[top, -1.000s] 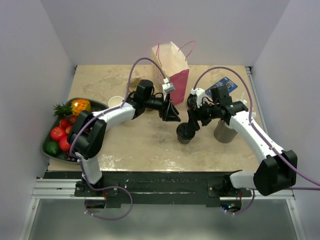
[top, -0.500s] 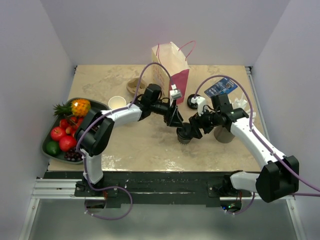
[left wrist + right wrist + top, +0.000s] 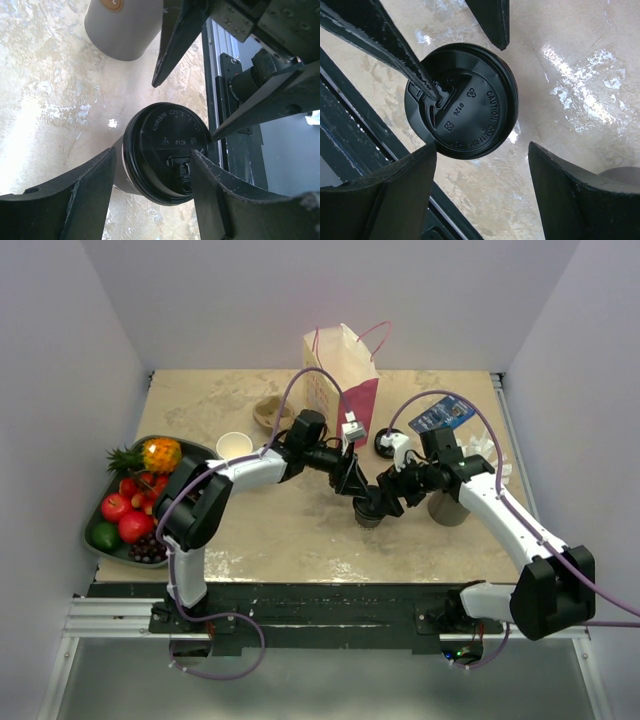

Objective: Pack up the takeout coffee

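The takeout coffee (image 3: 368, 510), a paper cup under a round black lid (image 3: 165, 150), stands upright on the table's middle. My left gripper (image 3: 352, 483) hangs open just over it from the left. In the left wrist view the lid lies between the fingers of the left gripper (image 3: 152, 152), and one fingertip (image 3: 427, 90) rests over the lid's sip tab. My right gripper (image 3: 385, 502) is open on the cup's right. In the right wrist view the lid (image 3: 462, 100) sits beyond the tips of the right gripper (image 3: 481, 146), close to one finger, with nothing between them.
A tan and pink paper bag (image 3: 340, 365) stands at the back centre. A grey tumbler (image 3: 448, 508) is right of the coffee. A loose black lid (image 3: 385, 443), a blue packet (image 3: 440, 413), a small white cup (image 3: 233, 444) and a fruit tray (image 3: 95, 505) lie around.
My left gripper came down a little and sits over the coffee. The right gripper shifted slightly next to the cup. The cup stayed put.
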